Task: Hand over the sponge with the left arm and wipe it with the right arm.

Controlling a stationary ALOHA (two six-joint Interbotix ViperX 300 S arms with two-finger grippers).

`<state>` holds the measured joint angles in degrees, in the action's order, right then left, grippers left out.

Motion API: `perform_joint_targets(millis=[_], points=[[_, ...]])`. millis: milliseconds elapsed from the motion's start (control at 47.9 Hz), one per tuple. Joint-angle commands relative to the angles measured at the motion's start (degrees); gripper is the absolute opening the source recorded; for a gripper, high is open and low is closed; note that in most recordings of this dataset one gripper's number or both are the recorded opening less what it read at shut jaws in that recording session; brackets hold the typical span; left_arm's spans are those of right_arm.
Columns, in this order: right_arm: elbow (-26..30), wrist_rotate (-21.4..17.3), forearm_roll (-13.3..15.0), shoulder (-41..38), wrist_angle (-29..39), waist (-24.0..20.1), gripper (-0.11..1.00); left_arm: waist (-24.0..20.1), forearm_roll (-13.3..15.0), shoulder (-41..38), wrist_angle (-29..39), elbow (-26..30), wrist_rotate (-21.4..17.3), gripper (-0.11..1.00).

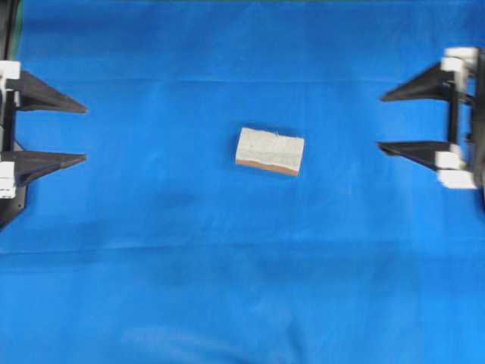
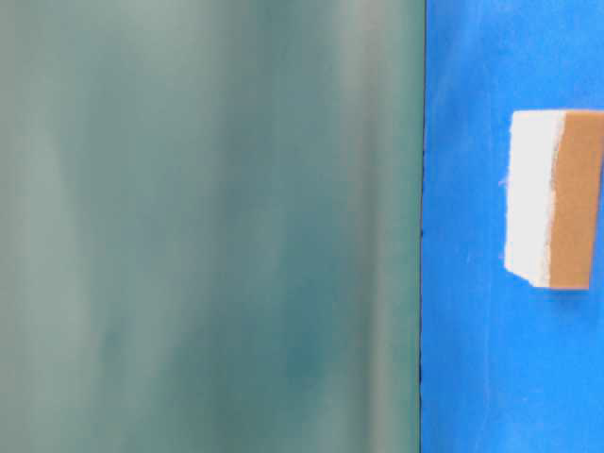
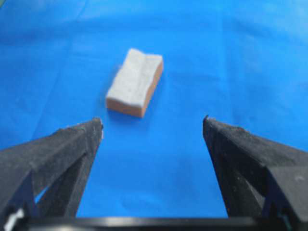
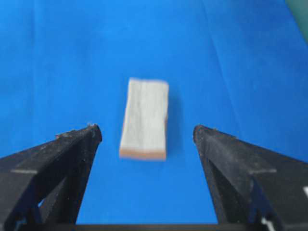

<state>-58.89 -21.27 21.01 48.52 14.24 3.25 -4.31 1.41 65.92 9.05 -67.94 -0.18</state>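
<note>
The sponge (image 1: 270, 151) is lying flat on the blue cloth (image 1: 227, 288), in the middle between both grippers. The left gripper (image 1: 85, 133) and right gripper (image 1: 380, 121) are drawing back away from the sponge, fingers wide apart, holding nothing.

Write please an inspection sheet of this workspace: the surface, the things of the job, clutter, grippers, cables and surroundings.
Surface: blue cloth, lightly creased, covers the table.
Job's things: sponge lies flat near the middle, grey-white side up, tan layer below, touched by nothing.
Clutter: nothing seen.
Grippers: left gripper at the left edge, open, empty, pointing toward the sponge; right gripper at the right edge, open, empty, also facing it. Both are clear of the sponge.
Cables: nothing seen.
Surroundings: blurred grey-green surface beside the cloth in the table-level view; what it is cannot be told.
</note>
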Motion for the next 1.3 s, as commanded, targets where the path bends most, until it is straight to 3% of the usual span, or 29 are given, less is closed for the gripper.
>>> perform_joint_targets(millis=[0,313,1275], points=[[-3.1,0.1,-0.2,5.7,-0.8,-0.4,0.74,-0.2,-0.1,2.6,0.4,-1.0,-0.7,0.82],[-13.7,-0.1,-1.8,16.9,-3.0,-0.5,0.73,-0.2,-0.1,6.6,0.4,-5.8,-2.0,0.81],[-14.0,-0.4,-2.8,17.1,-3.7,-0.4,0.73,-0.2,0.3,7.1,0.3,-6.8,-0.7,0.81]])
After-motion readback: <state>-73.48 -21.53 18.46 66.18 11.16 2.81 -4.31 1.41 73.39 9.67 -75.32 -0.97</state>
